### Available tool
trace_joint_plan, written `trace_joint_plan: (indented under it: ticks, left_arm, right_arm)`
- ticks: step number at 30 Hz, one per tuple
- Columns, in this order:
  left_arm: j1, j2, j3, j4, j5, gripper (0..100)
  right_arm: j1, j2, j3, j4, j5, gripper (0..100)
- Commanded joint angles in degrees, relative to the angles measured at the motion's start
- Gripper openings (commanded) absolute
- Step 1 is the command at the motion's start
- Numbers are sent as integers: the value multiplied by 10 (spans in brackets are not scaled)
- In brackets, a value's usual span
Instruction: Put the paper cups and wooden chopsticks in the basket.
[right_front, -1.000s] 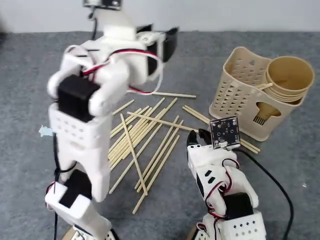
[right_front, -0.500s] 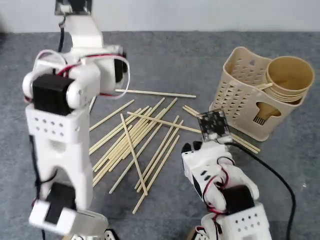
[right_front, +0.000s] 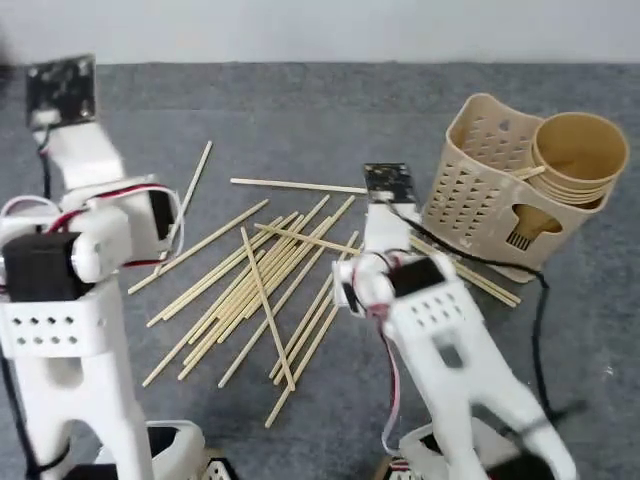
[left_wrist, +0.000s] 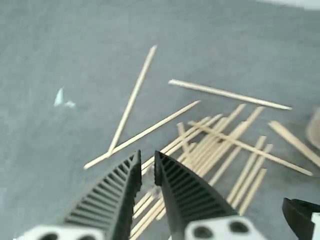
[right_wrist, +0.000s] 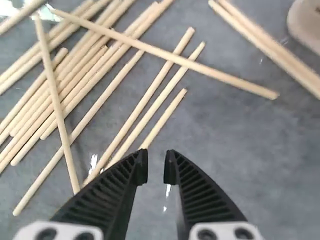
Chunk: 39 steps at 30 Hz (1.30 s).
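Observation:
Many wooden chopsticks (right_front: 270, 270) lie scattered on the grey carpet in the middle. The beige basket (right_front: 470, 190) stands at the right with stacked paper cups (right_front: 580, 150) inside it. In the left wrist view my left gripper (left_wrist: 147, 157) hangs shut and empty over the left end of the chopstick pile (left_wrist: 215, 140), near a lone chopstick (left_wrist: 131, 102). In the right wrist view my right gripper (right_wrist: 156, 157) is slightly open and empty above bare carpet, just short of the nearest chopsticks (right_wrist: 150, 100). The right arm (right_front: 400, 285) stands between pile and basket.
A pair of chopsticks (right_front: 480, 280) lies beside the basket's foot. The left arm (right_front: 80, 250) stands tall at the left edge. A corner of the basket (right_wrist: 305, 22) shows in the right wrist view. Bare carpet (right_front: 300, 110) lies behind the pile.
The left arm has swung away to the left, uncovering the pile. The right arm has come down and moved left over the chopsticks, away from the basket.

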<state>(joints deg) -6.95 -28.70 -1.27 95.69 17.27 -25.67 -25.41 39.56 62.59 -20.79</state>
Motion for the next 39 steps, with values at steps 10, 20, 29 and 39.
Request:
trace_joint_plan:
  ticks: [10, 20, 29, 39]
  left_arm:
    - [-107, -77, 222, -111, -53, 41]
    - [-149, -132, 409, -208, -53, 41]
    - [-149, -166, 502, -239, -53, 41]
    - [-147, -171, 540, -239, -53, 41]
  right_arm:
    - [-13, 240, -208, 5, -41, 216]
    - [-12, 303, -302, 0, 287, 207]
    - [-12, 405, -382, 5, 383, 206]
    - [19, 547, -482, 7, 387, 203]
